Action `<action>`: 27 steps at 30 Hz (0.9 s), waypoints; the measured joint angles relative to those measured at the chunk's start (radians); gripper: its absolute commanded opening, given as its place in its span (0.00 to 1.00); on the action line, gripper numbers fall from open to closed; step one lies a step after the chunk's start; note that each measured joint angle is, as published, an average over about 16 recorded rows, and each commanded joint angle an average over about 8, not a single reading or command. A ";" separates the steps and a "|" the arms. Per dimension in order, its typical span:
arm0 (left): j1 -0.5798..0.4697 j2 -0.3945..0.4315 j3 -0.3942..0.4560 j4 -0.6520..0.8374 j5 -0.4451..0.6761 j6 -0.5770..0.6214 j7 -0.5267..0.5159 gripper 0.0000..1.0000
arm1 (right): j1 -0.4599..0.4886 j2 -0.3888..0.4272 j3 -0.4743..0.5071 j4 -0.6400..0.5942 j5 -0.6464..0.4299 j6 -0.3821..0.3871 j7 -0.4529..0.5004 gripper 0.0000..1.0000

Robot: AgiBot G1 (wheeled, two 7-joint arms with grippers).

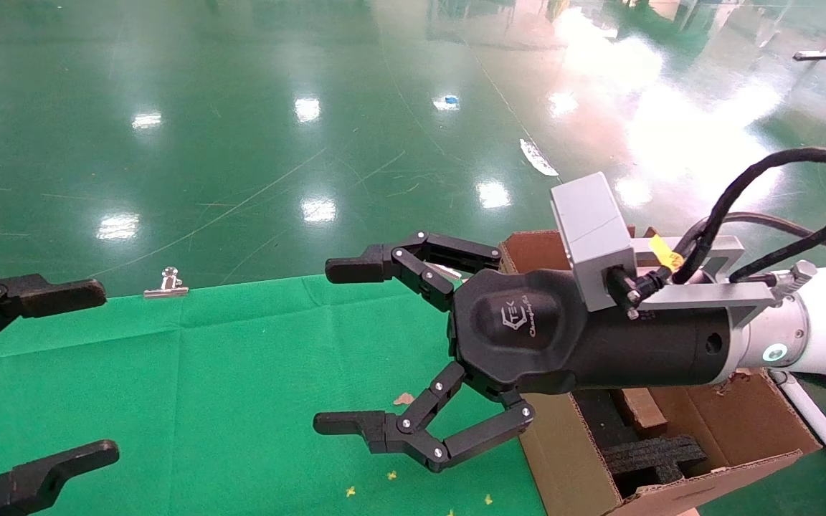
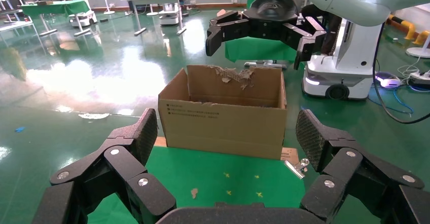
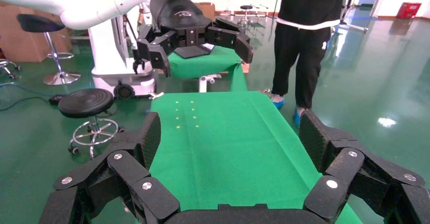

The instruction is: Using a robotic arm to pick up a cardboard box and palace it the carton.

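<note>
**Now both jaws spread wide, nothing held**

Reaching across from the right, right gripper (image 1: pixel 345 347) of the robotic arm (image 1: pixel 825 326), jaws spread wide and empty above the green desk (image 1: pixel 191 387). Likewise wide and empty at the desk's left edge, left gripper (image 1: pixel 90 373). Standing just beside the desk's right side, carton (image 1: pixel 732 423), flaps torn, black foam blocks (image 1: pixel 653 455) inside. Cardboard box in view.

My right arm's black body hides much of the carton (image 1: pixel 707 430); its printed text (image 2: pixel 195 111) is too small for me to read.
</note>
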 measured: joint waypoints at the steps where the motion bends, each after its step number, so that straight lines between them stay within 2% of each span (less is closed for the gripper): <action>1: 0.000 0.000 0.000 0.000 0.000 0.000 0.000 1.00 | 0.001 0.000 -0.001 -0.001 -0.001 0.000 0.000 1.00; 27: 0.000 0.000 0.000 0.000 0.000 0.000 0.000 1.00 | 0.016 0.000 -0.016 -0.012 -0.006 0.004 0.002 1.00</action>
